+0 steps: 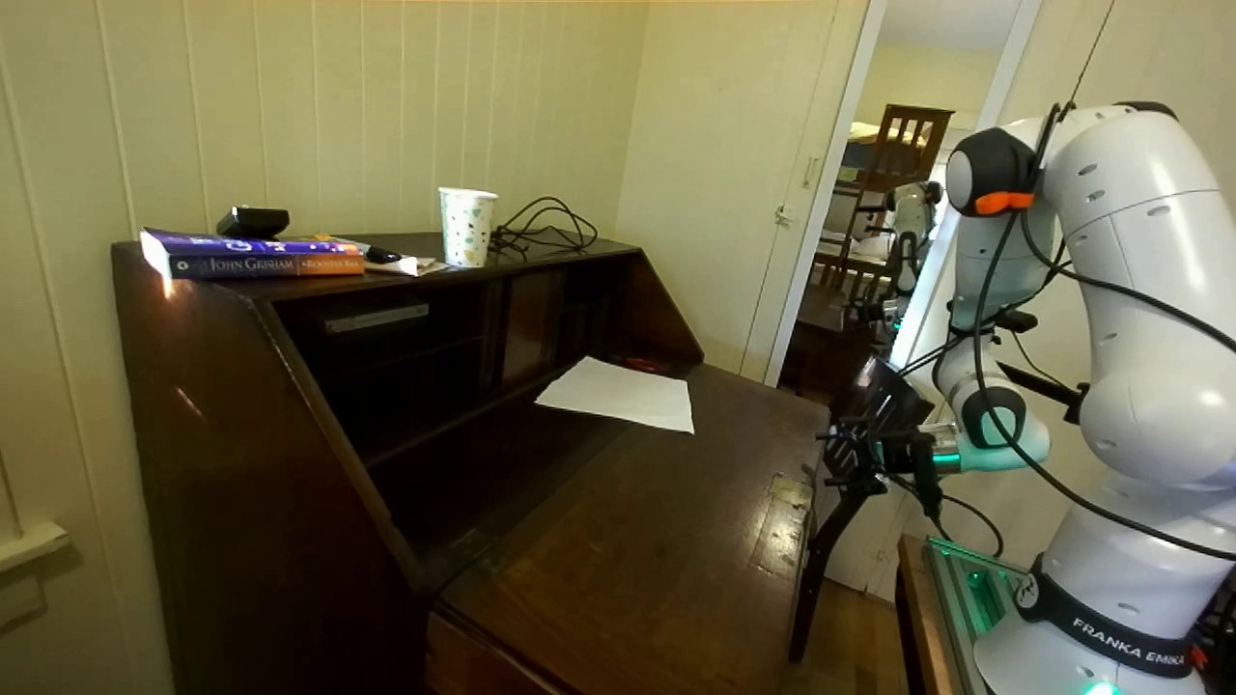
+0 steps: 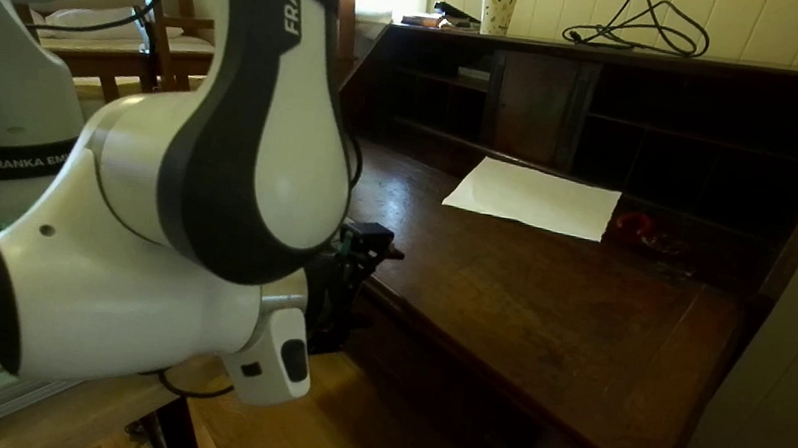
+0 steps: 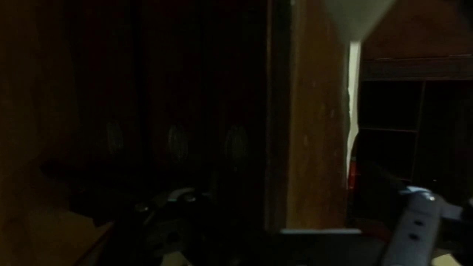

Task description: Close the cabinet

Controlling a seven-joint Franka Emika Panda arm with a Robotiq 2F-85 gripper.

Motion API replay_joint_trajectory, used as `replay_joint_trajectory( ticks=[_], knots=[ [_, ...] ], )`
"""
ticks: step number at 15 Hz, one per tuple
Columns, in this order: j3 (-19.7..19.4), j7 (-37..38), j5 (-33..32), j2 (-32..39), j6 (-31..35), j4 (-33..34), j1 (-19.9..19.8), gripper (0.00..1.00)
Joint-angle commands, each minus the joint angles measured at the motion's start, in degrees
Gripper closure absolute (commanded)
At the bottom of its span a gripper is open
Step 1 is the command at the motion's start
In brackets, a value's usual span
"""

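The dark reddish-brown cabinet (image 1: 222, 415) stands with its wide hinged front panel (image 1: 618, 550) folded down flat, and its inner shelves show. In an exterior view the cabinet's compartments (image 2: 536, 108) are open above the lowered panel (image 2: 547, 308). My gripper (image 1: 832, 458) is at the panel's outer edge, near its far corner. In an exterior view the gripper (image 2: 385, 249) is partly hidden behind the arm. The dark wrist view shows the fingers spread wide, with the panel's edge (image 3: 317, 129) between them. The gripper (image 3: 299, 199) is open; I cannot tell whether a finger touches the panel.
A white paper (image 1: 623, 394) lies on the panel by the shelves. A red object (image 2: 634, 224) lies beside it. A paper cup (image 1: 467, 227), books (image 1: 266, 263) and a coiled cable (image 1: 546, 227) are on the cabinet's top. A dark support leg (image 1: 821, 565) stands below the gripper.
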Motion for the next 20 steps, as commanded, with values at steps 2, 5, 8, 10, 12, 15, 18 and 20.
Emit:
replay_joint_trajectory(
  ticks=[2,5,8,10,12,15,18,20],
  knots=[
    [-3.00,-2.13,-8.11,-5.04,-10.00,-2.17,-3.32,0.00],
    [-4.34,-2.69,-11.58,-7.17,-15.81,-2.06,-4.88,0.00],
    [-4.74,-1.53,-10.57,-8.82,-15.89,-2.78,-4.84,0.00],
    [-6.12,-1.24,-9.19,-10.18,-9.82,-4.49,-3.01,0.00],
    [-6.48,-1.30,-6.53,-10.70,-4.33,-5.81,-2.25,0.00],
    [-5.33,-0.67,-0.46,-10.73,3.29,-6.63,-0.57,0.00],
    [-5.19,-1.41,-1.97,-8.64,1.21,-5.03,-1.46,0.00],
    [-5.19,-1.30,-1.83,-8.64,1.70,-5.08,-0.97,0.00]
  ],
)
